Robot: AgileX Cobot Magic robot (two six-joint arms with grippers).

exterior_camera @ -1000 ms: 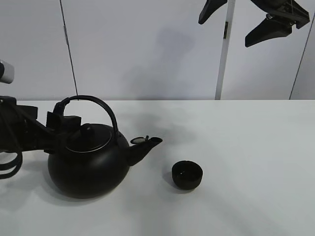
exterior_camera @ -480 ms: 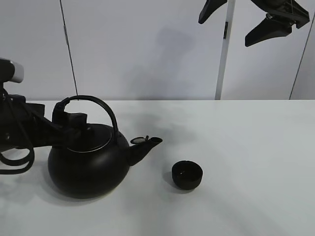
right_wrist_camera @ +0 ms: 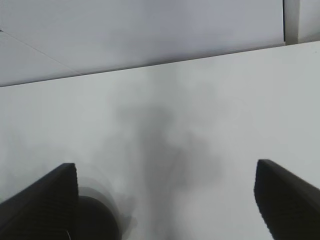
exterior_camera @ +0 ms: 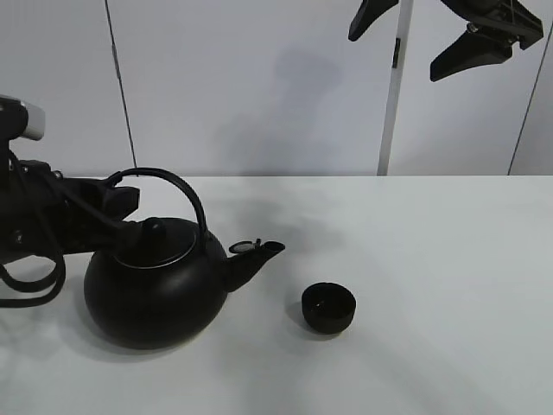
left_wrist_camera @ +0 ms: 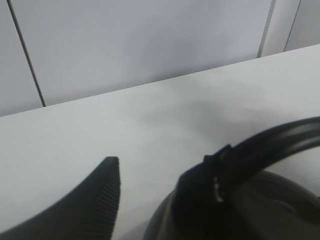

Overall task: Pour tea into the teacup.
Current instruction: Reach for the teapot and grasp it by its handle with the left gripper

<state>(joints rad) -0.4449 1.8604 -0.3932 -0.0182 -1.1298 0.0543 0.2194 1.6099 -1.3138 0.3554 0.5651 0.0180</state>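
Observation:
The large black kettle (exterior_camera: 155,290) with an arched handle (exterior_camera: 177,183) stands on the white table, its spout pointing right. The small matte-black teacup (exterior_camera: 328,309) sits apart, to the right of the spout. My left gripper (exterior_camera: 128,201) is open at the left end of the handle, just above the lid. In the left wrist view its fingers (left_wrist_camera: 97,197) stand apart around bare table, the left gripper (left_wrist_camera: 155,172) holds nothing, and the handle (left_wrist_camera: 280,140) runs off beside one finger. My right gripper (exterior_camera: 396,54) hangs open high at the back right, also open and empty in its wrist view (right_wrist_camera: 166,167).
The white table (exterior_camera: 432,259) reaches to a pale panelled wall behind. A white upright post (exterior_camera: 390,104) stands at the back right. A dark round shape (right_wrist_camera: 95,220) shows at the edge of the right wrist view.
My left gripper has shifted slightly to the right, staying by the handle's left end above the kettle's lid. The kettle, teacup and right gripper have not moved.

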